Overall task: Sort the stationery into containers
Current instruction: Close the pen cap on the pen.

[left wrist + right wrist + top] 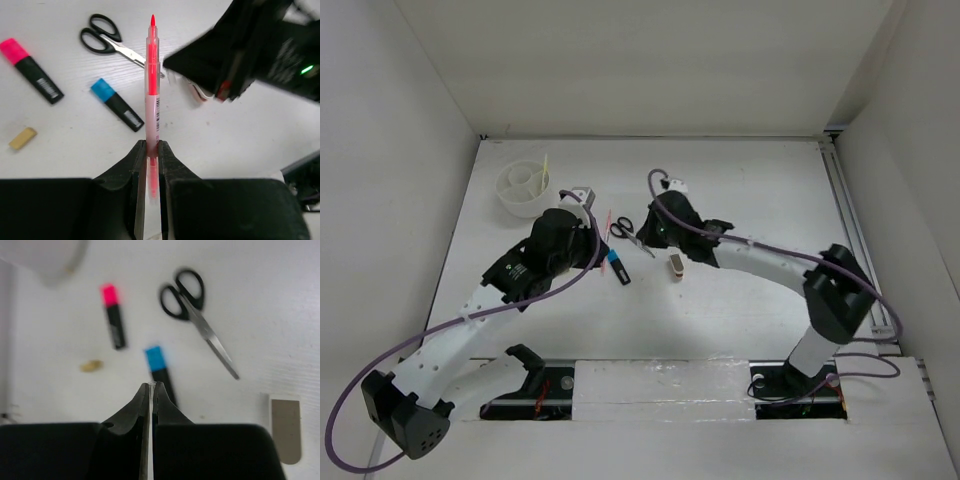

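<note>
Left wrist, left gripper [152, 146] clamps pink pencil [152, 85]

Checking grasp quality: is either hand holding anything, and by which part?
The left hand clamps the pink pencil near its back end, tip pointing away. The right hand is shut, apparently empty.

Robotics laboratory, enclosed test cell. White tabletop [740, 310] boxed in by plain white walls [650, 60] on three sides. Two white-and-black robot arms, left arm [450, 345] and right arm [770, 262], bolted at the near edge. Purple cables [651, 182] loop along the arms. Metal rail [848, 215] runs down the right side.
</note>
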### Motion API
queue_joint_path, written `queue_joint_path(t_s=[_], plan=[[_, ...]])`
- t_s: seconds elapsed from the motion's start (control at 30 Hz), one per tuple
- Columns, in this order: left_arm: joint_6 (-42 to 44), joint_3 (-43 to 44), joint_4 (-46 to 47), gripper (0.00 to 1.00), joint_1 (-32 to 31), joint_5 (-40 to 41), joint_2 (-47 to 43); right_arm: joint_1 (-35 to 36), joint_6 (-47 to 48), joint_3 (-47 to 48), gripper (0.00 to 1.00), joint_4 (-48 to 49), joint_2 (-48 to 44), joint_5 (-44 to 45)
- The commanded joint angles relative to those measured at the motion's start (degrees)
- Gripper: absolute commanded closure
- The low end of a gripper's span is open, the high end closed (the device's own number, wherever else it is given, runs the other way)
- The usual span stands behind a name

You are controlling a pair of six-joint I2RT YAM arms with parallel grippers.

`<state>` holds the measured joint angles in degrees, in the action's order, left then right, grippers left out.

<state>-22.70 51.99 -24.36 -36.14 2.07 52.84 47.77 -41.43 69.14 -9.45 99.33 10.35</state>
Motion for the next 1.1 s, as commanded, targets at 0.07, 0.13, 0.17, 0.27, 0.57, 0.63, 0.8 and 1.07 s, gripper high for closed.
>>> queue_joint_path(t_s=[0.07,0.13,0.17,0.27,0.57,0.63,0.8,1.07], plan=[[2.8,-0.5,4.6,1.0,0.2,-13.7,-0.4,-2.4,-16.1,-3.9,1.0,17.6,-13.4,3.7],[2.8,-1.1,6.2,1.0,0.2,-16.1,-0.4,-3.9,-18.7,-4.5,1.0,20.5,-15.4,4.4],[2.8,-1.7,6.2,1.0,0.2,-17.4,-0.4,-3.9,-21.6,-5.8,1.0,21.7,-17.0,4.4],[2.8,-1.7,6.9,1.0,0.2,-18.9,-0.4,-4.4,-23.5,-7.8,1.0,28.4,-19.0,4.4],[2.8,-1.7,7.9,1.0,0.2,-20.0,-2.4,-3.9,-25.0,-13.5,1.0,35.9,-20.1,2.2],[2.8,-1.7,7.9,1.0,0.2,-20.0,-2.4,-3.4,-25.0,-16.6,1.0,39.5,-21.3,2.2],[2.8,-1.7,7.9,1.0,0.2,-20.5,-2.4,-2.9,-25.0,-17.8,1.0,40.9,-21.3,2.2],[2.8,-1.7,7.9,1.0,1.2,-20.5,-1.9,-2.3,-25.0,-17.8,1.0,43.3,-20.8,1.4]])
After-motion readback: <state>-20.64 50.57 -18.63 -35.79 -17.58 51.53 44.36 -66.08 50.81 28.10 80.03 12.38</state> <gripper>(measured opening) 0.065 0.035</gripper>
